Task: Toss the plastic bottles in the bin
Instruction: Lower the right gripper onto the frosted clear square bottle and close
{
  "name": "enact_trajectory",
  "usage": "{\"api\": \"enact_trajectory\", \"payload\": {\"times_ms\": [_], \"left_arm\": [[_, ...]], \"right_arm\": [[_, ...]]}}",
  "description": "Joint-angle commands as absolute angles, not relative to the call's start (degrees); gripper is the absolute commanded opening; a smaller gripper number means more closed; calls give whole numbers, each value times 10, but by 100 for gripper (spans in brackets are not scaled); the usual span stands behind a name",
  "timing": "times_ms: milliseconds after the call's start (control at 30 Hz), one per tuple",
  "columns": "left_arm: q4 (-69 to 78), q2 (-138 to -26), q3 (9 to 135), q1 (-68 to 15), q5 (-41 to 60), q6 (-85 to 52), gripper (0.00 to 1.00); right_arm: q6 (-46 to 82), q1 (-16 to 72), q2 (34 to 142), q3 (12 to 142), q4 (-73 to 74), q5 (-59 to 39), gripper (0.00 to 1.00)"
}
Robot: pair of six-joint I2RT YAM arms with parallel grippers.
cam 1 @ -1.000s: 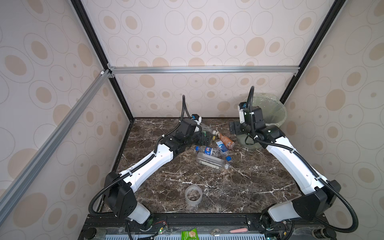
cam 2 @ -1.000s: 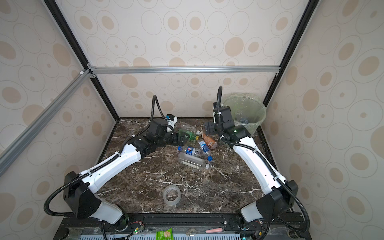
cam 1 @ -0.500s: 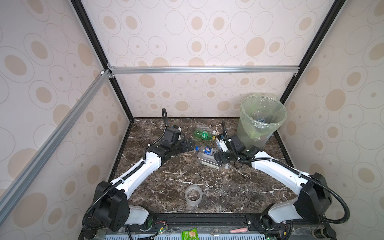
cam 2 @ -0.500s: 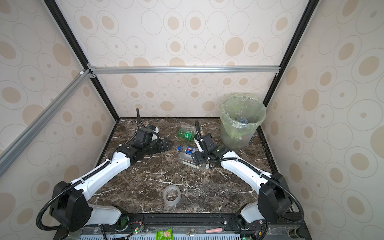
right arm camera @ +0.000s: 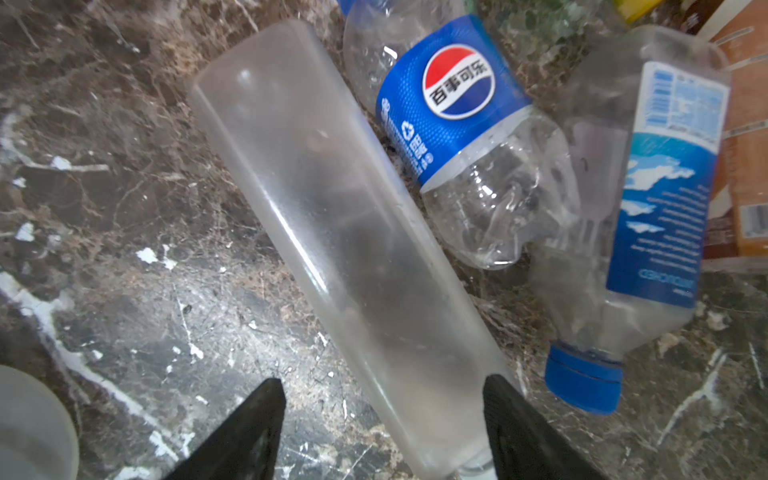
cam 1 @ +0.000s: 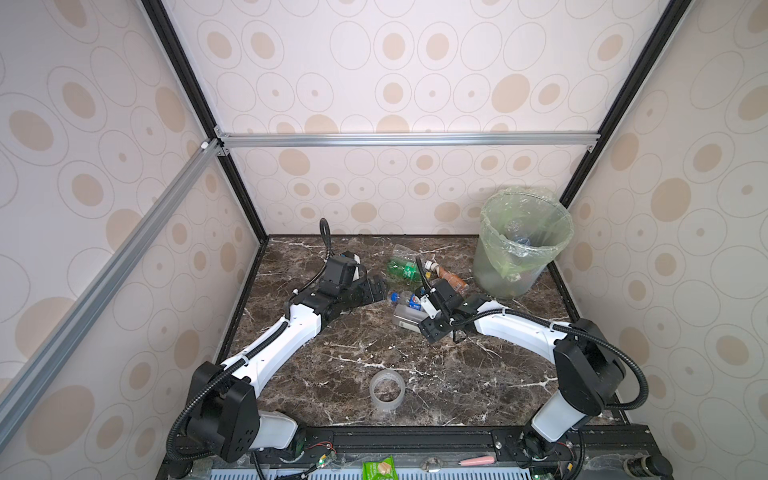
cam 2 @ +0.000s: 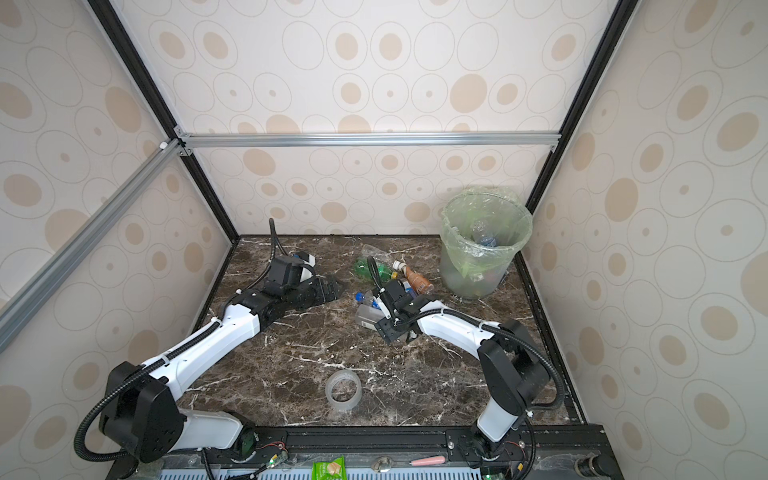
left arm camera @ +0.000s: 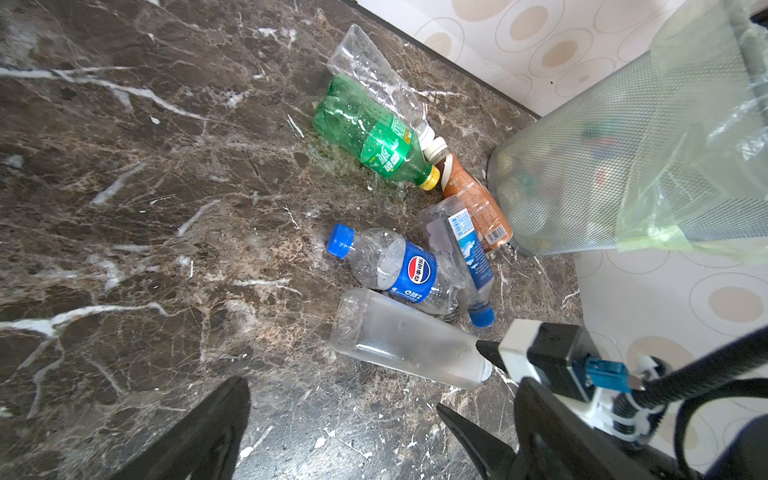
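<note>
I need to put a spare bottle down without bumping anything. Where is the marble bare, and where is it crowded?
Bare: the near middle around the tape roll, and the far left corner behind the left gripper. Crowded: the bottles lying from the right gripper to the bin.

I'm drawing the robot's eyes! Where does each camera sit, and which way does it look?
Both top views: high over the front edge, looking down on the table and bin; left arm and right arm show.
Left wrist: on the left arm, looking across at Pepsi bottle, frosted bottle, bin; the open left hand shows.
Right wrist: on the right arm, close above the frosted bottle; the right hand straddles it.
Shared by both wrist views: frosted bottle, Pepsi bottle.
</note>
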State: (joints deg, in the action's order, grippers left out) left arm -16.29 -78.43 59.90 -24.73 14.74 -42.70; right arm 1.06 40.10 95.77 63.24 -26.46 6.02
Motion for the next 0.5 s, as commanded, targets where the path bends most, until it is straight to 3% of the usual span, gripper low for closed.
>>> {"api": "enact_trajectory", "payload": {"times_ms": [0,467], "left_arm": [[-154,-774,598,-239,156,-435,99],[-150,-780,593,-225,170,-438,99]], "right_arm": [[0,406,977,653,-276,77,77],[-28,422,1024,689,-287,105,69]]}}
